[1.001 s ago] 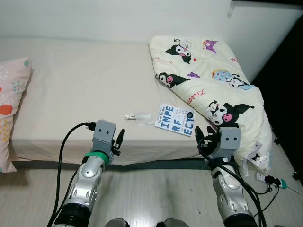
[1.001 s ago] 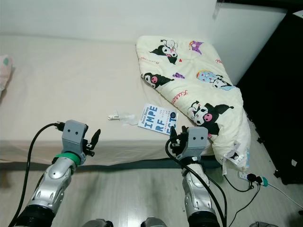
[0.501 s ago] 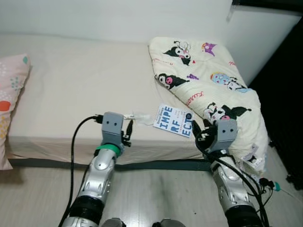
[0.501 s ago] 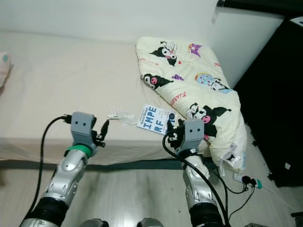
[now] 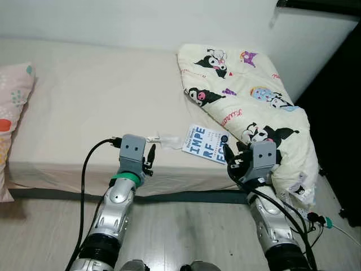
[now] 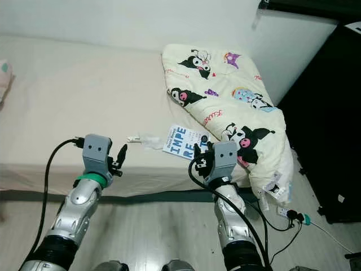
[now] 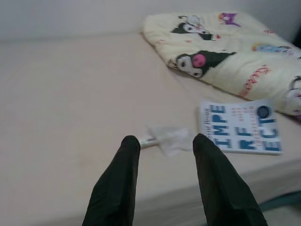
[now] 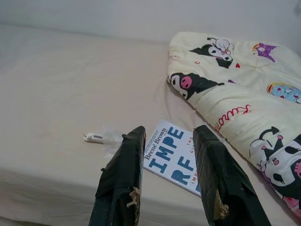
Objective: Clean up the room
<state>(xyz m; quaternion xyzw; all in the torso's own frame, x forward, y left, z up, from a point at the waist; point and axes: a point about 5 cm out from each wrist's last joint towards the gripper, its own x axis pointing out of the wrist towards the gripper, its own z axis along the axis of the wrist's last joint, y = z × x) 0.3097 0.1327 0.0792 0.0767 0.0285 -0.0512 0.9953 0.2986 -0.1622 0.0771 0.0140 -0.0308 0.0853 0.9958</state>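
Item: paperback book [image 5: 207,144], flat near the bed [image 5: 84,107] front edge, at 9 o'clock of the quilt [image 5: 248,101]; likely light, stiff, slick-covered; best pinched at its overhang-side edge; right gripper [image 8: 164,136] jaws spread, left gripper [image 7: 162,141] jaws spread.

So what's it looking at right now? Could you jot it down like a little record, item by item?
place: bed against a white wall, wood floor in front
book: blue and white book flat near the bed's front edge
wrapper: small clear wrapper just left of the book
blanket: cartoon-print blanket bunched on the right side of the bed
pillow: patterned pillow at the far left
left hand: open, near the wrapper
right hand: open, at the book's near edge
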